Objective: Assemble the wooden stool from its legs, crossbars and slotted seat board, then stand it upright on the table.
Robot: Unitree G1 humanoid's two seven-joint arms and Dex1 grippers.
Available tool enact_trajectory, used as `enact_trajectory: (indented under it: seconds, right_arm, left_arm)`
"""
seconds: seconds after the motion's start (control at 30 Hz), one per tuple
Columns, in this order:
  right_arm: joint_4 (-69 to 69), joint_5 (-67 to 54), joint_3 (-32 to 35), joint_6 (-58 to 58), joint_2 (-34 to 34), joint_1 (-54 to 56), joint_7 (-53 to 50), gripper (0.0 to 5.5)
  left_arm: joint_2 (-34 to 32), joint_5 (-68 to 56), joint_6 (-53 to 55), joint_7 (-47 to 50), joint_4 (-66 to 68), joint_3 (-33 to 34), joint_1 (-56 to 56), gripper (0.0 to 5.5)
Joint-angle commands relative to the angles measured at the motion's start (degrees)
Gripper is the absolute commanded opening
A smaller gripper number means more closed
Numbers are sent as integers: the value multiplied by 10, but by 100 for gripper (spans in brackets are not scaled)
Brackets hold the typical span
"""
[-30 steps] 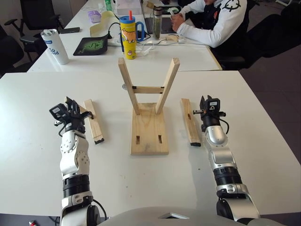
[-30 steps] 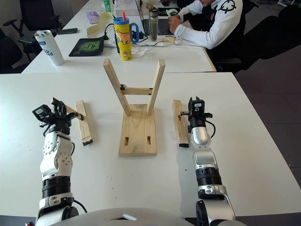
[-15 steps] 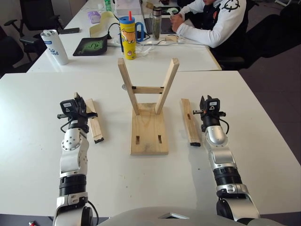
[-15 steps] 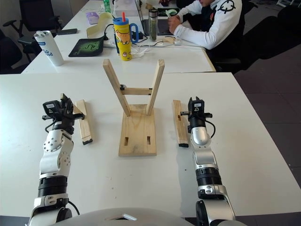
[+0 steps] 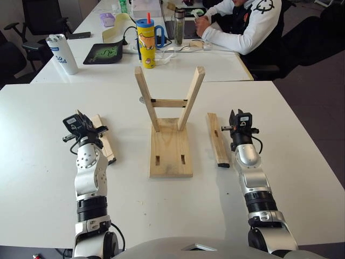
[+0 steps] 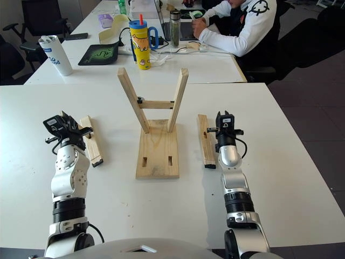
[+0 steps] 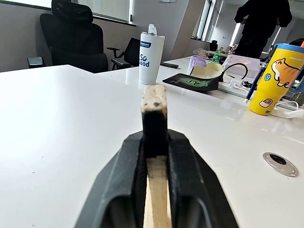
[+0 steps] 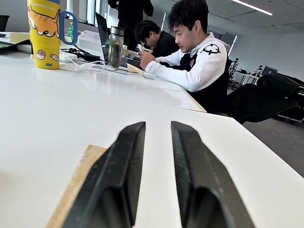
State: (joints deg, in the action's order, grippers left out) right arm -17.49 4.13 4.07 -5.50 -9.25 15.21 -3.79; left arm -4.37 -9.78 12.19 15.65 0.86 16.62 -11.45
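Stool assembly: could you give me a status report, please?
Left gripper shut on wooden bar. Right gripper open, empty, beside loose leg. Seat board flat, one leg pair standing in it. Nothing blocking.

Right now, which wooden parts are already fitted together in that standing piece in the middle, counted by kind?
Seat board: 1
Upright legs: 2
Crossbar: 1
Total: 4

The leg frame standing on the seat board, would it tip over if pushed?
Probably tippy: the leg frame stands tall on two narrow feet at the far end of the seat board. Being solid wood, it likely stays stiff, not floppy.
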Motion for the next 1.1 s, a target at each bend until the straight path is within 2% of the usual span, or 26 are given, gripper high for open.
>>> enact_trajectory:
  seconds: [0.03,0.37,0.63,1.1]
  right_arm:
    - [-6,5,0,-5,0,8,-4,100]
    - [-7,5,2,-12,-6,6,-1,100]
    - [-11,5,1,-13,-10,9,2,100]
    - [-12,6,0,-15,-13,13,3,100]
  left_arm:
    - [15,34,46,-10,68,-39,60,41]
    - [9,62,-22,-39,94,-48,83,41]
    - [-2,67,-18,-79,84,-64,103,41]
    - [-73,47,-55,-271,39,-131,94,41]
